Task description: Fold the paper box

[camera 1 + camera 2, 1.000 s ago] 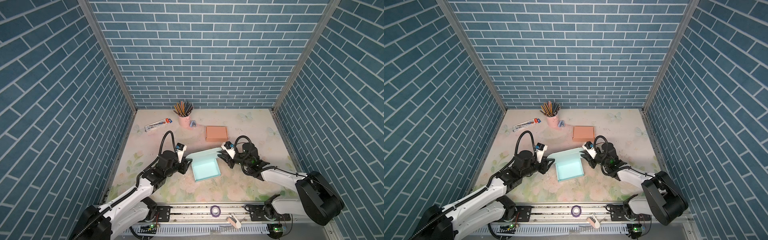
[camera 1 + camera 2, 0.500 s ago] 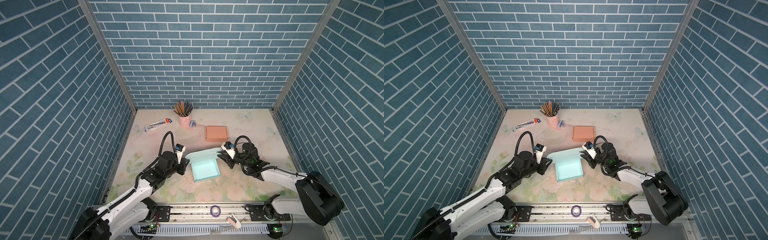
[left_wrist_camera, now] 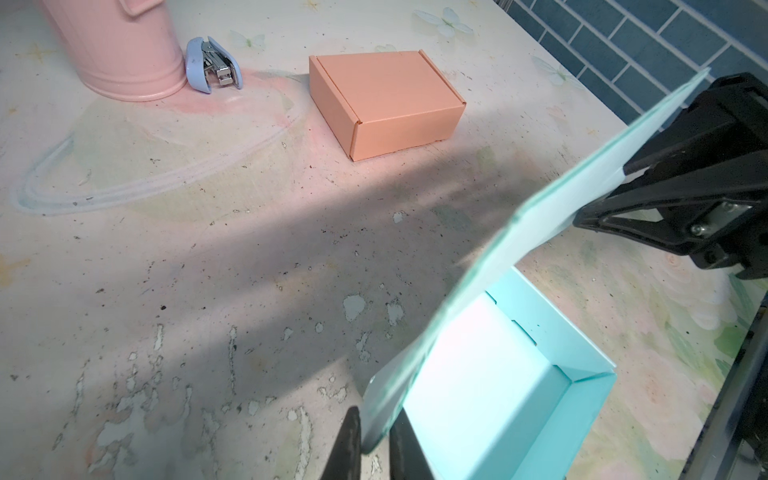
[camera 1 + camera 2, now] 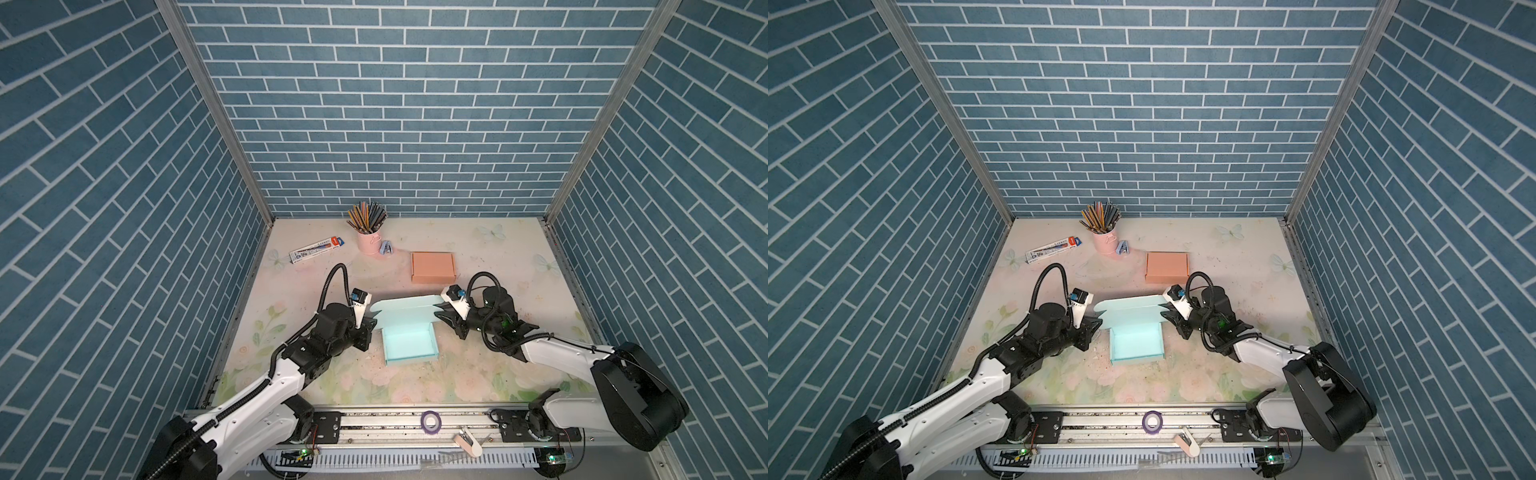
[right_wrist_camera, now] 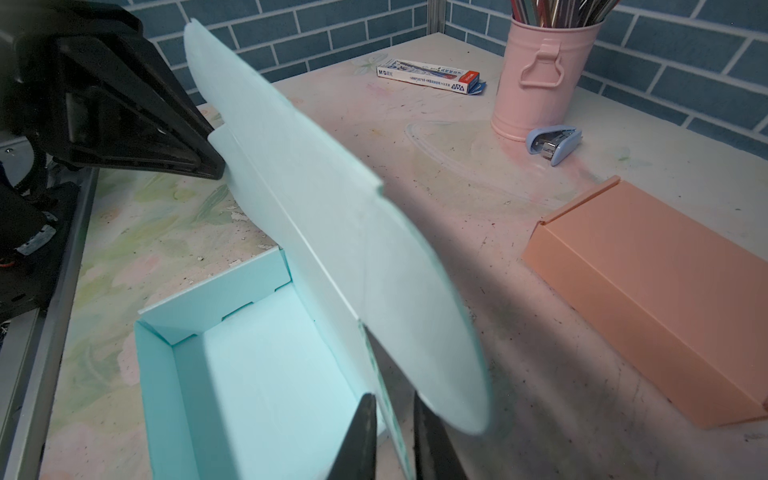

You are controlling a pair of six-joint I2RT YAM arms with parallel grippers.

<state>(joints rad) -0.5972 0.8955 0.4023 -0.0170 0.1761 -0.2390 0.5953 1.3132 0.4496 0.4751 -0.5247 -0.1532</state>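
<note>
The light blue paper box (image 4: 409, 345) (image 4: 1136, 343) lies open in the middle of the table, its lid flap (image 4: 405, 308) (image 4: 1129, 311) raised at the far side. My left gripper (image 4: 371, 327) (image 4: 1096, 324) is at the lid's left end. In the left wrist view the left gripper (image 3: 374, 432) is shut on the lid's rounded corner (image 3: 382, 411). My right gripper (image 4: 438, 316) (image 4: 1165, 313) is at the lid's right end. In the right wrist view the right gripper (image 5: 392, 419) is shut on the thin side tab (image 5: 384, 390) there.
A closed orange box (image 4: 432, 267) sits just behind the blue one. Further back stand a pink cup of pencils (image 4: 369, 241), a small blue stapler (image 4: 386, 248) and a pen carton (image 4: 318, 250). A purple tape roll (image 4: 430, 422) lies on the front rail.
My left gripper's jaws have closed on the left end of the lid. The right gripper has stayed on the right end, its jaws a touch tighter.
</note>
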